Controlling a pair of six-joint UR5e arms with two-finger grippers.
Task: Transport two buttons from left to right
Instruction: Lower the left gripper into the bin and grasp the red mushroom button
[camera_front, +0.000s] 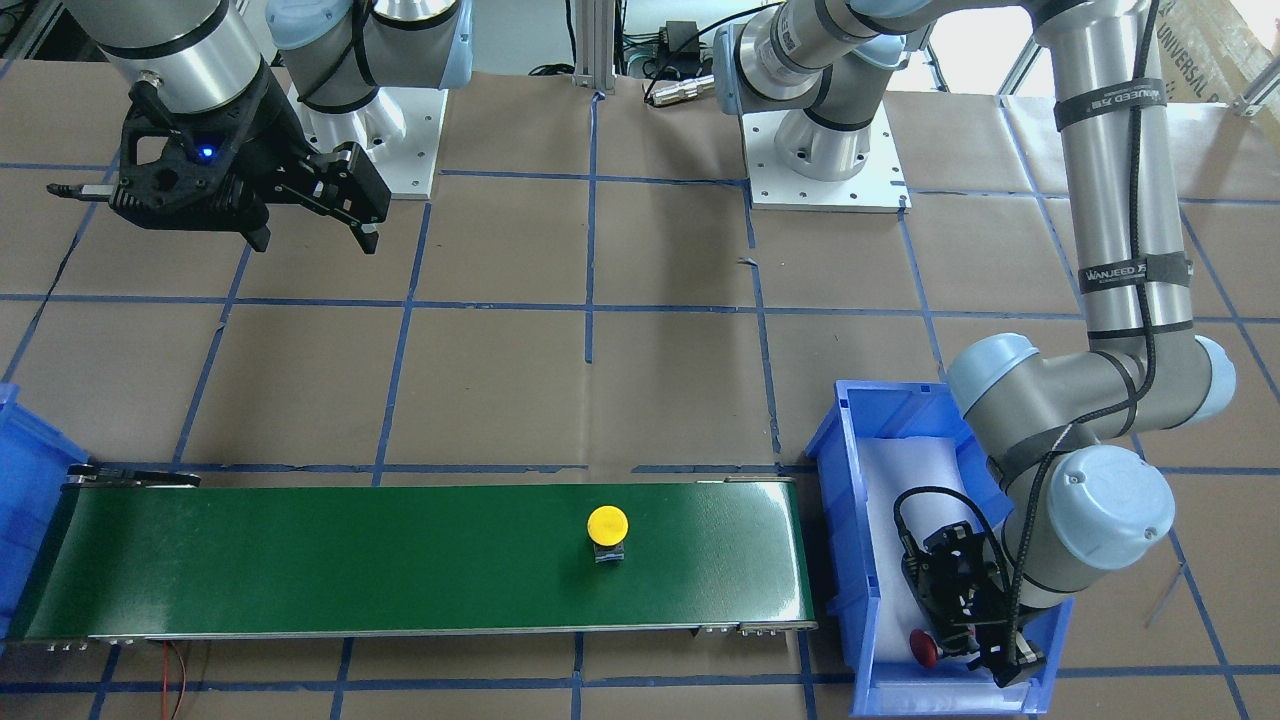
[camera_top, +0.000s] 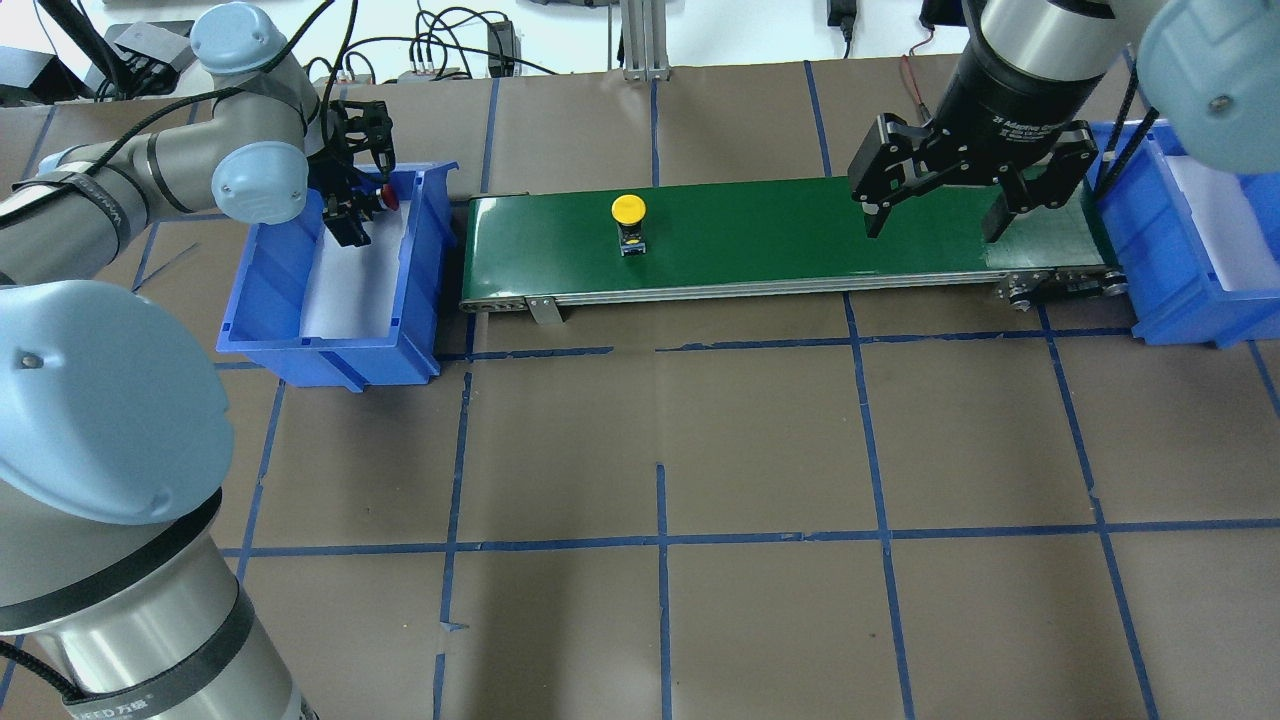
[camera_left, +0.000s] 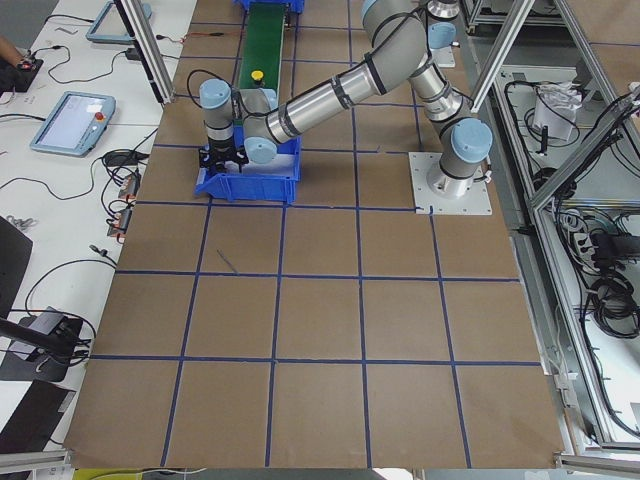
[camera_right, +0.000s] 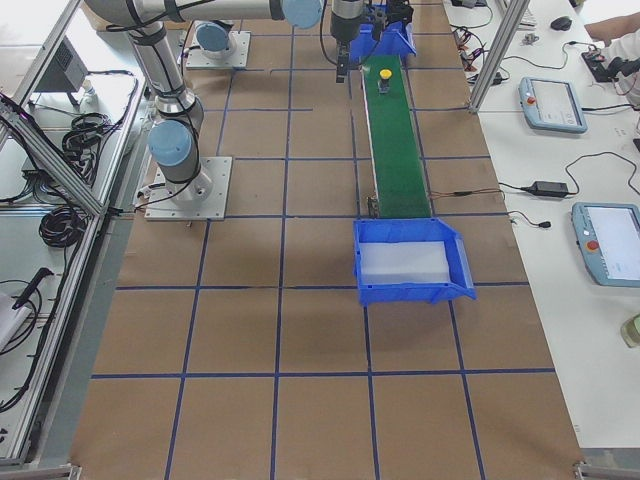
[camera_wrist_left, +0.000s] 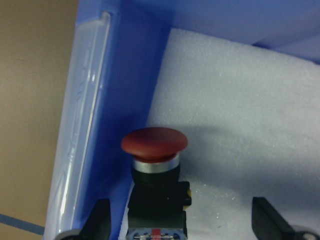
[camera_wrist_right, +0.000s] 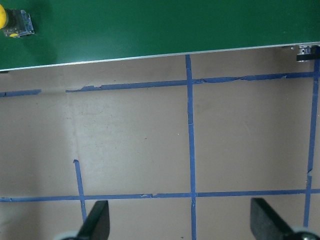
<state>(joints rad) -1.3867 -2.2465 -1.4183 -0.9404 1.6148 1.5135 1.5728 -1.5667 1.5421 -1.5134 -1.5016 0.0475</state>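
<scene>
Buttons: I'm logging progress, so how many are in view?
2. The yellow button stands on the green belt; the red button sits in the left blue bin.

Your left arm (camera_top: 110, 190) stretches well out from its base, elbow raised, forearm sloping down to a wrist bent so that the left hand (camera_top: 362, 210) points straight down and sits low. Its fingers (camera_wrist_left: 97, 222) stand wide apart in the wrist view. Your right arm (camera_top: 1030, 60) also reaches out, its last link upright. There the right hand (camera_top: 933, 228) hangs higher up, pointing down — both fingers spread wide, tips level.
</scene>
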